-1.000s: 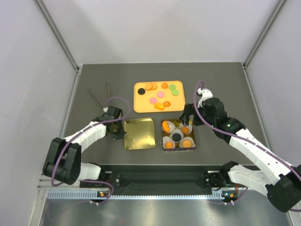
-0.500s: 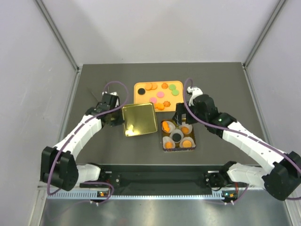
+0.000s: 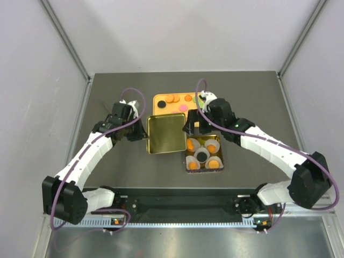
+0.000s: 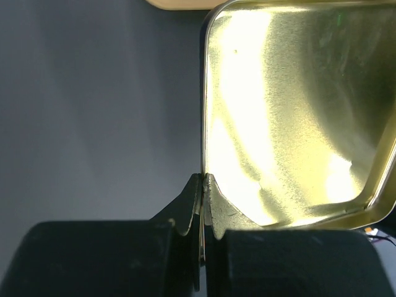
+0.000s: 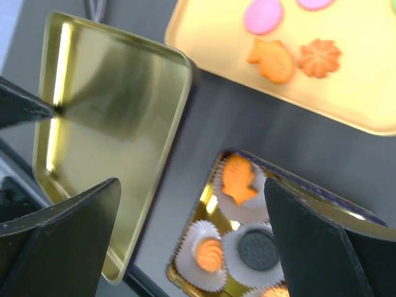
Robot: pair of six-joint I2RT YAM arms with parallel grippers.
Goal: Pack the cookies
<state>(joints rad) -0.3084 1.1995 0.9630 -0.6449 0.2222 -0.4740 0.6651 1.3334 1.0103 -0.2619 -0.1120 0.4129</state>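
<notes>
Cookies (image 3: 203, 155): the packed ones sat in paper cups (image 5: 185, 245) inside the tin (image 3: 222, 163), at the centre of the table. The loose cookies lay on the orange tray (image 3: 159, 102), at 12 o'clock from the tin.
Fill: every cup I could see held a cookie, so I judged the filling done and the closing step in hand.
Lid (image 3: 165, 133): a second earlier it lay low at 9 o'clock from the tin. It had since risen and swung to 10 o'clock, tilted, with its far edge over the tray's near side.
Meaning: the lid was off the table and on its way to the tin. It was not yet over the tin and still stood beside it.
Left gripper (image 4: 203, 179): my fingers were pinched tight on the lid's thin rim at its 9 o'clock edge, with no gap between the pads. The gold inside of the lid faced my wrist camera.
Right gripper (image 5: 192, 182): it had moved from 1 o'clock of the tin to hover at 11 o'clock, by the lid's right edge. My fingers were spread wide, holding nothing and touching nothing.
Next, as I judged: the open fingers could steady the lid's free edge.
</notes>
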